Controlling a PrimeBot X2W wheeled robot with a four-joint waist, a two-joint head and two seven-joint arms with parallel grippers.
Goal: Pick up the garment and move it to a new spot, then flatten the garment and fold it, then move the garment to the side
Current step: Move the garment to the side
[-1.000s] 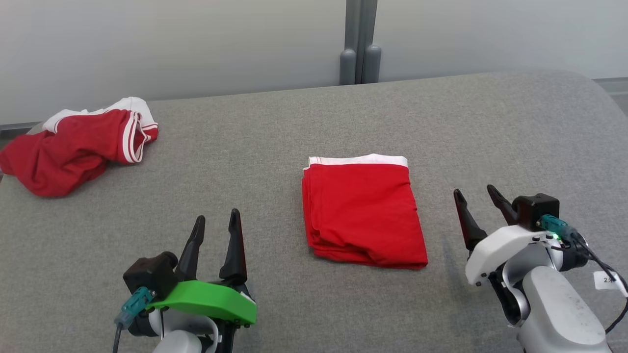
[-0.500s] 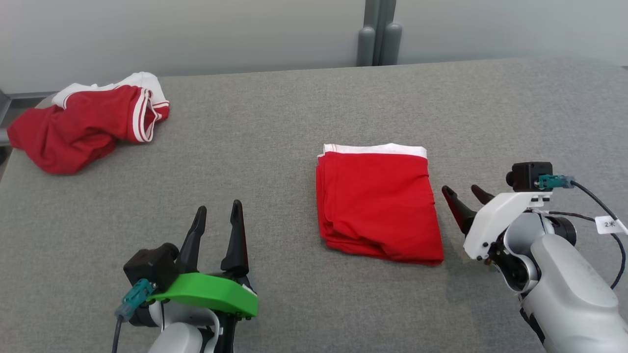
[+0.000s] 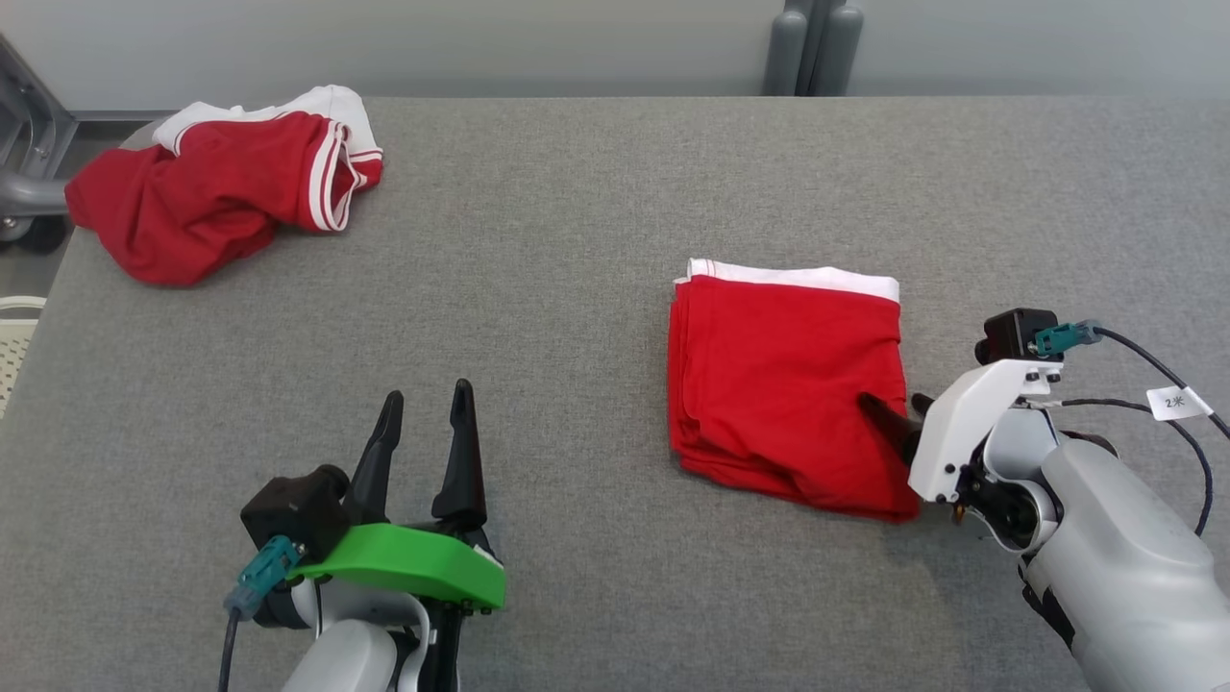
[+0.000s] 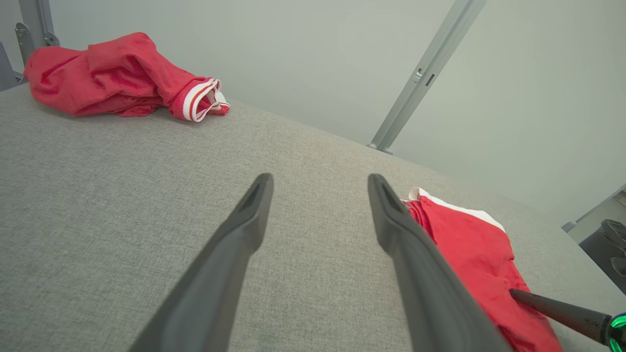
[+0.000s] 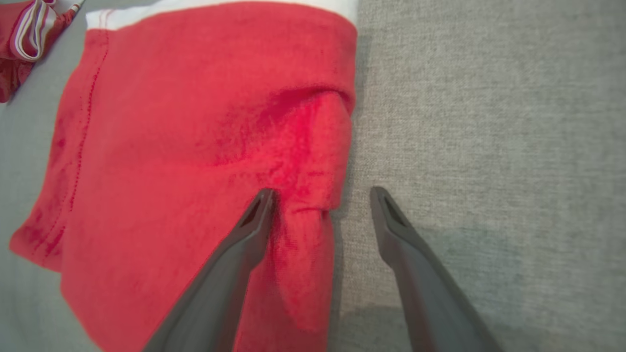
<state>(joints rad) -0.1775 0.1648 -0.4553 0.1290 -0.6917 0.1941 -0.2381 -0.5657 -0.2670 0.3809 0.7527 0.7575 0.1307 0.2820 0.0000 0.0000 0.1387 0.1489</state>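
Right wrist view: right pincer (image 5: pixel 320 195), spread, straddles the right edge of the folded red garment (image 5: pixel 195 122), one finger over cloth, the other over bare bench (image 5: pixel 489 122), the bulk lying to its left; left pincer (image 3: pixel 428 394), also spread, stands well apart.

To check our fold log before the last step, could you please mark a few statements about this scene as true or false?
1. The folded red garment lies on the grey table. True.
2. The right gripper is shut on it. False: its jaws are open, straddling the garment's right edge.
3. A crumpled red garment sits at the table's far left corner. True.
4. The left gripper holds that crumpled garment. False: it is open and empty over bare table.
5. The folded garment's white band faces the robot. False: it is on the far edge.
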